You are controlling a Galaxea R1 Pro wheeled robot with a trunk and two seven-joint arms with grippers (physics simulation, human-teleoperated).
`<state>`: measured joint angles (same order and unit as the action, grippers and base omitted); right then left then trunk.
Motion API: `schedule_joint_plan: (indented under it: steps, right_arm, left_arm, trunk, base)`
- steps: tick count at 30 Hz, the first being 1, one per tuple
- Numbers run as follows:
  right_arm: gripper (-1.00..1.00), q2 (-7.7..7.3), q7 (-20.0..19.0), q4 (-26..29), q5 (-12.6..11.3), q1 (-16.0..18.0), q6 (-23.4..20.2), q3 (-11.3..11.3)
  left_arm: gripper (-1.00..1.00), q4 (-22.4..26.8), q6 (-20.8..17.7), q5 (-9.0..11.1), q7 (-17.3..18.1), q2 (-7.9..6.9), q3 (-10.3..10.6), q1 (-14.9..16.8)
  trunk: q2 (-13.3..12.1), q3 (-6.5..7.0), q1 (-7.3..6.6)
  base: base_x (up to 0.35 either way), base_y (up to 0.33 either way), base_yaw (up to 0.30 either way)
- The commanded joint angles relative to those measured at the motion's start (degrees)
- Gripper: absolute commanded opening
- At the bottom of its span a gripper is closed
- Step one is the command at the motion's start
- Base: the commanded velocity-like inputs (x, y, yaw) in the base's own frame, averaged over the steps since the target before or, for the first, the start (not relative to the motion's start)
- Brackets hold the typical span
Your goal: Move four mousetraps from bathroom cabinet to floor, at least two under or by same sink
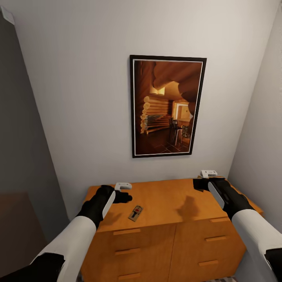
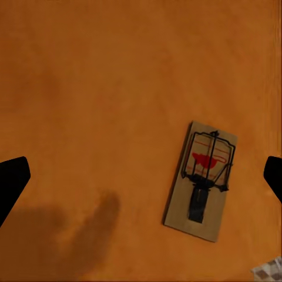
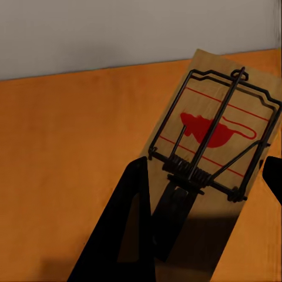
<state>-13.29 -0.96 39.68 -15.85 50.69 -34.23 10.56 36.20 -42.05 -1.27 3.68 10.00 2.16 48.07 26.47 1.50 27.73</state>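
Mousetrap [image 2: 201,181] lying flat on cabinet [image 1: 164,196], light, stiff, taking by board edges; left gripper [image 2: 141,176] hovering wide, right gripper [image 3: 205,194] clamping second mousetrap [image 3: 217,141]

Head camera high, angled down at the cabinet [image 1: 164,203] — both wrist cameras close above its shared orange top.

1 mousetrap [image 1: 136,213] lies flat on the cabinet [image 1: 164,203] just right of the left hand [image 1: 124,197]; the right hand [image 1: 200,184] hovers well apart.
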Motion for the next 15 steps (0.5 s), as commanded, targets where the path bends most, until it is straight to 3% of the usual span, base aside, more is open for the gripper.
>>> schedule_joint_plan:
  steps: [1, 7, 15]
  right_arm:
    - [-1.00, -0.07, -0.1, 0.1, 0.0, 0.0, -0.2, 0.2]
    - [-1.00, -0.06, -0.1, 0.1, 0.0, 0.0, -0.1, 0.2]
    - [-1.00, -0.01, 0.0, 0.1, 0.0, 0.0, 0.0, 0.2]
  left_arm:
    - [1.00, 0.1, -0.3, -0.1, 0.2, 0.00, 0.0, 0.0]
    - [1.00, 0.1, -0.5, -0.1, 0.2, 0.00, 0.0, 0.0]
    - [1.00, 0.1, -0.6, -0.2, 0.2, 0.00, 0.0, 0.0]
  trunk:
    - [0.1, -0.03, 0.03]
    - [0.1, -0.03, 0.03]
    - [0.1, -0.03, 0.03]
  base:
    - [0.000, -0.243, 0.000]
    - [0.000, -0.221, 0.000]
    - [0.000, -0.054, 0.000]
